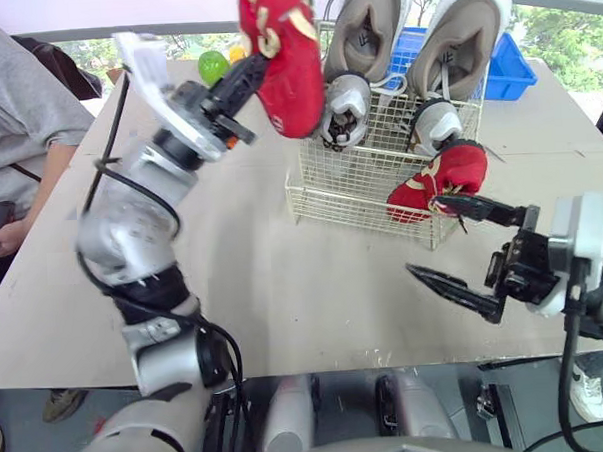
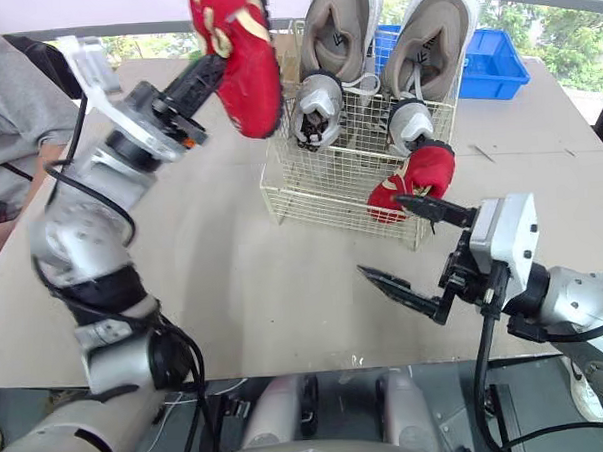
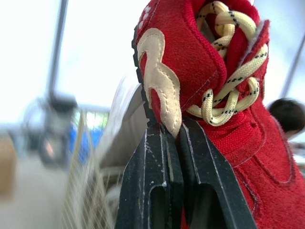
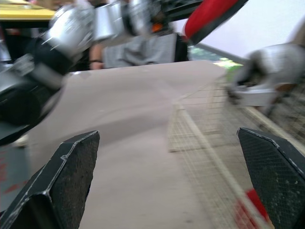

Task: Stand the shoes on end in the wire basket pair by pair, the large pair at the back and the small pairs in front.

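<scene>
Left eye view: a wire basket (image 1: 345, 189) is seen on the table (image 1: 234, 289), partly filled.
Back row: two large grey shoes (image 1: 368, 28) are stood on end against the rear wall, as the task requires.
Middle row: two small silver shoes (image 1: 344, 109) are stood just in front of the large pair.
Front row: one seated red shoe (image 1: 442, 180) is lodged at the front right corner, tilted, with its toe down by the front wall. Whether it is fully seated cannot be told.
Task item: the held red shoe (image 1: 284, 57) is carried high in the air, above the basket's left front corner and apart from it.
Left gripper (image 3: 174, 126): clamped narrowly on the held red shoe at the cream patch on its side, beside the laces, so only a thin strip of material is gripped.
Right gripper (image 1: 427, 236): spread wide and empty, just in front of the basket, with the upper fingertip close to the seated red shoe.
Step in hand: judged to be placement of the second red shoe beside its mate, the last one to go in.
Risk 1: the shoe may be swung or dropped, because it hangs from a shallow pinch.
Risk 2: the silver shoe nearest the descent path may be knocked over.
Risk 3: the seated red shoe may be pushed over the front wall if the right gripper is advanced.
Risk 4: the pair may be split if the shoe is lowered at the left corner.
</scene>
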